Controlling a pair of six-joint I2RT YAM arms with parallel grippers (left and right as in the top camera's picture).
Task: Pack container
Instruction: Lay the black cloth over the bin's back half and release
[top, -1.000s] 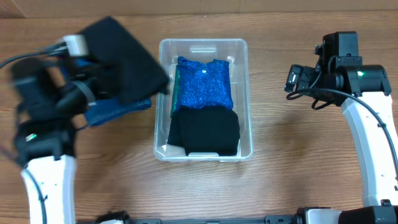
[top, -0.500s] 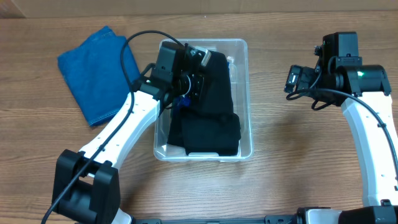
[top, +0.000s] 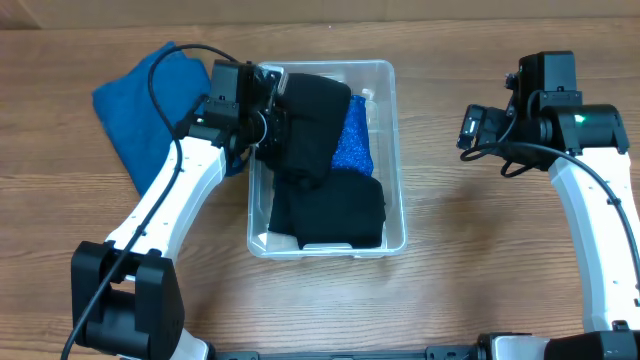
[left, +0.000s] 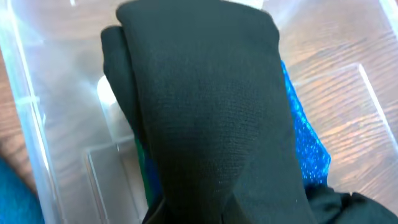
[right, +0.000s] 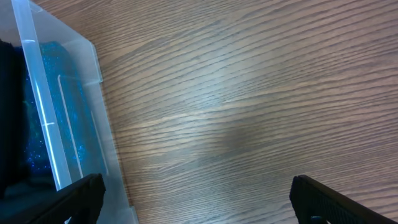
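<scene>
The clear plastic container (top: 397, 150) stands at the table's middle. In it lie a sparkly blue cloth (top: 355, 148) at the back and a folded black cloth (top: 330, 212) at the front. My left gripper (top: 272, 125) is at the container's back left rim, shut on another black cloth (top: 312, 115) that hangs over the blue one. In the left wrist view this black cloth (left: 205, 118) fills the middle of the frame and hides the fingers. My right gripper (top: 480, 130) is open and empty over bare table, right of the container; its wrist view (right: 199, 199) shows the container's wall (right: 68, 124).
A folded plain blue cloth (top: 135, 105) lies on the table to the left of the container, partly under my left arm. Wooden table top (right: 249, 93) shows to the right of the container.
My left arm has drawn back to the left with the black cloth, which uncovers the right part of the sparkly blue cloth. The right arm has not moved.
</scene>
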